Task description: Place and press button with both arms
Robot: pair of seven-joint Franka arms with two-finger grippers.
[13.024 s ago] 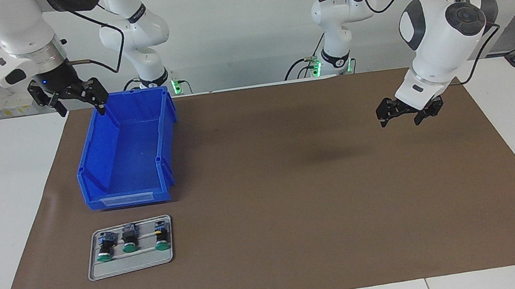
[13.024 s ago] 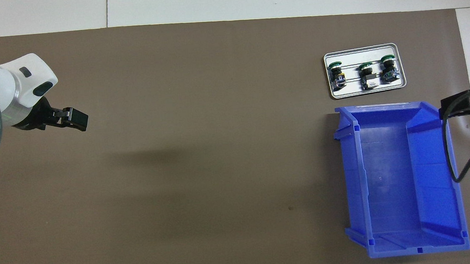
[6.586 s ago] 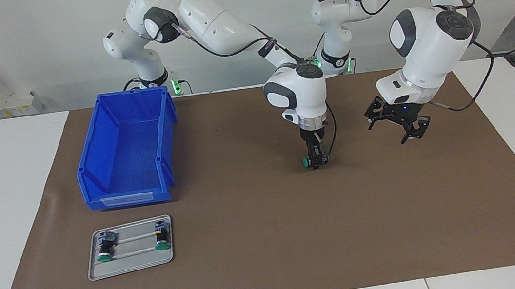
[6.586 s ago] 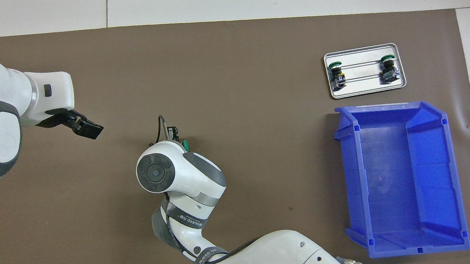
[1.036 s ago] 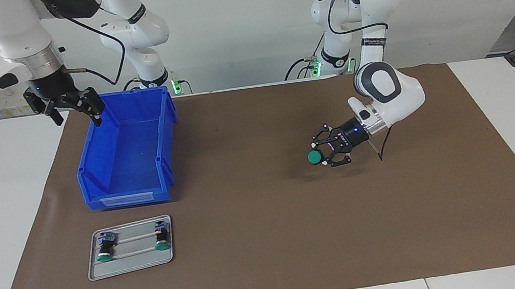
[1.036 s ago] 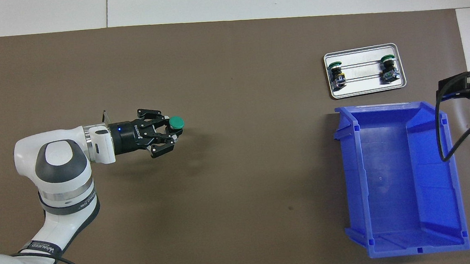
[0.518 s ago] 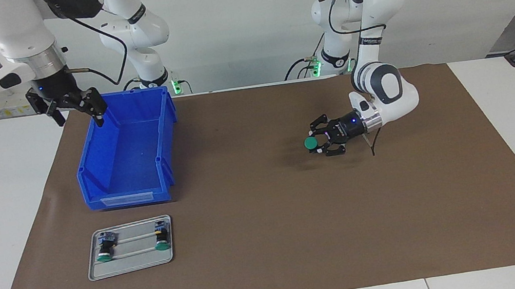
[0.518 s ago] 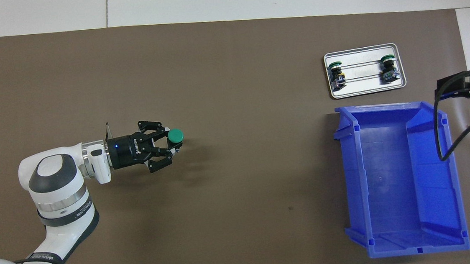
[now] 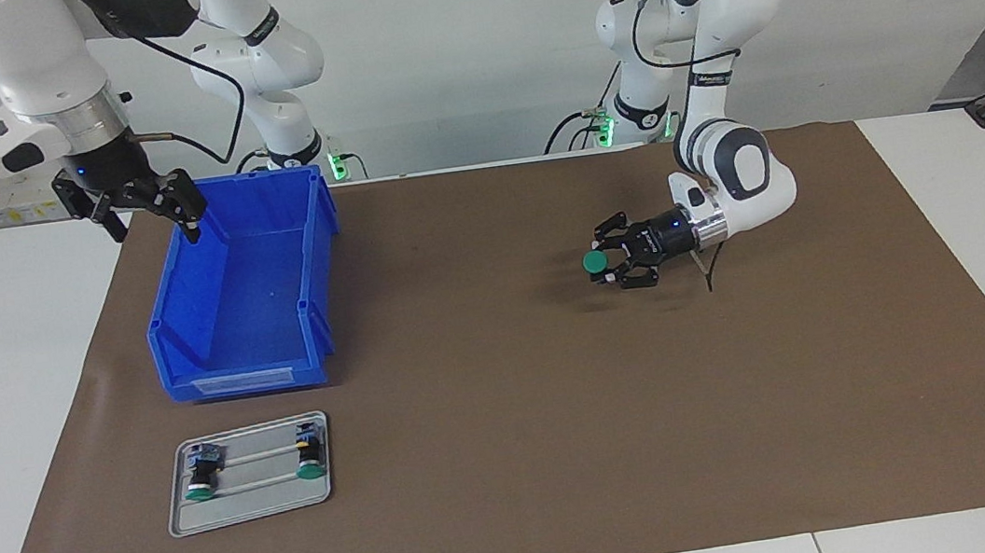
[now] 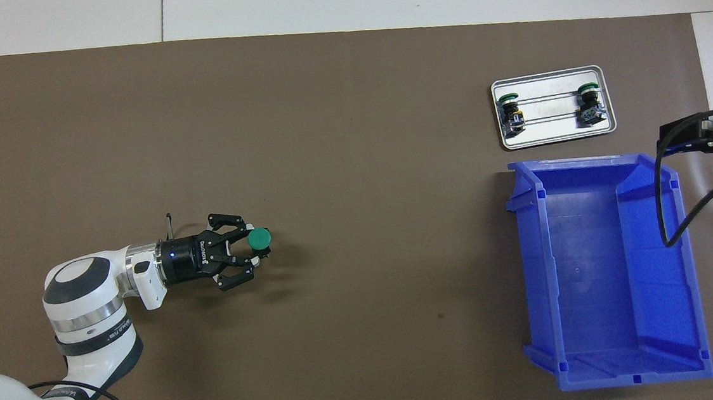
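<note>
My left gripper (image 9: 611,261) lies level, low over the middle of the brown mat, and is shut on the button (image 9: 594,261). The button's round green cap points up. In the overhead view the left gripper (image 10: 247,252) holds the button (image 10: 259,237) at its tips, and the black body is mostly hidden between the fingers. My right gripper (image 9: 150,215) is open and empty, raised over the rim of the blue bin (image 9: 175,292) at the right arm's end. It also shows at the edge of the overhead view (image 10: 701,135).
The blue bin (image 10: 604,269) is empty. A grey metal tray (image 9: 249,510) lies farther from the robots than the bin and carries two green-capped buttons (image 9: 197,474) (image 9: 308,453). The tray also shows in the overhead view (image 10: 555,136). The brown mat (image 9: 515,462) covers the table.
My left gripper has moved toward the robots with the button in it and has levelled out. My right gripper has stayed over the bin's rim.
</note>
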